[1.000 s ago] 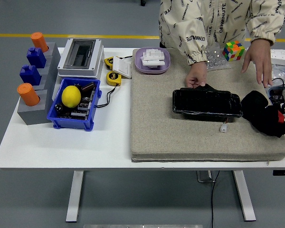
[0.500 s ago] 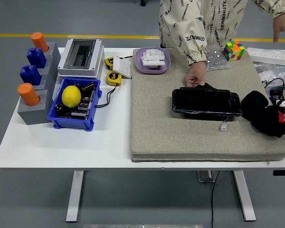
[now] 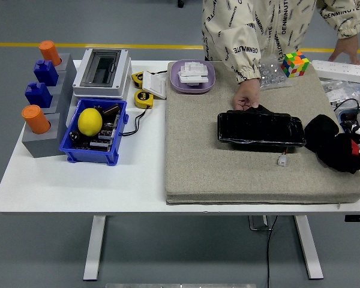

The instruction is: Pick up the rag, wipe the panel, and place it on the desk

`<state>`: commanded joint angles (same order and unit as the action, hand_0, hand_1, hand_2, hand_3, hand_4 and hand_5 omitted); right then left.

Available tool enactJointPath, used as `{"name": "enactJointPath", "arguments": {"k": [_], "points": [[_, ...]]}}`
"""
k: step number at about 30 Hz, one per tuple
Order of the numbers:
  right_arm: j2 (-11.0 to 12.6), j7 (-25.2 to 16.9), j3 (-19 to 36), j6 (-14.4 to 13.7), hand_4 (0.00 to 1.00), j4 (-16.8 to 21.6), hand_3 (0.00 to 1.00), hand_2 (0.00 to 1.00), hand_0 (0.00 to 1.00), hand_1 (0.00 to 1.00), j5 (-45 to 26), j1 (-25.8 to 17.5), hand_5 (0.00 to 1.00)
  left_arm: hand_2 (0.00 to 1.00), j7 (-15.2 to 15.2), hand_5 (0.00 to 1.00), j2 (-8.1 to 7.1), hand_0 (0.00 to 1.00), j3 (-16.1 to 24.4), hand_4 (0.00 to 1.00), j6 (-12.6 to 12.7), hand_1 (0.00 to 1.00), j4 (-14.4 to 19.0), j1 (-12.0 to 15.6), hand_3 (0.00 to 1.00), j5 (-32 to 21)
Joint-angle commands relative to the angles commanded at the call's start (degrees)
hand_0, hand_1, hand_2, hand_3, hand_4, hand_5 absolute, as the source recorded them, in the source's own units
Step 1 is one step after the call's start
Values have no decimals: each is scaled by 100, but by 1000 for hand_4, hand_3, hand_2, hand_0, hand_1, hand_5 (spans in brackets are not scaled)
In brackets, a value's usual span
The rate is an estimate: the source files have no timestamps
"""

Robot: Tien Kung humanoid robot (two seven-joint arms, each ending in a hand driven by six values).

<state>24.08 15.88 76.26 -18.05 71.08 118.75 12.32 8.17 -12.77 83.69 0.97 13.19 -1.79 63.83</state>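
We see neither robot hand, so we cannot tell the state of their fingers. The black rag [image 3: 334, 146] lies crumpled on the grey mat [image 3: 216, 168] at the counter's [image 3: 78, 180] right end, just beside the glossy black panel [image 3: 261, 130]. A person's hand [image 3: 247, 98] touches the panel's far edge; their other hand [image 3: 346, 53] rests near a white power strip.

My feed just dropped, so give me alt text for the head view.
A person's hand holds the far edge of the black panel on the grey mat. The black rag lies just right of it; no robot hand is in view.
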Motion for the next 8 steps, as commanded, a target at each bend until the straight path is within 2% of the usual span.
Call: {"name": "enactJointPath", "arguments": {"k": [8], "points": [[-13,-44,-158,-220,998,-78,729,727,699,660,-80,18,543,655,0,442,4,607,5,629,2,642,0,-11,560,6]]}}
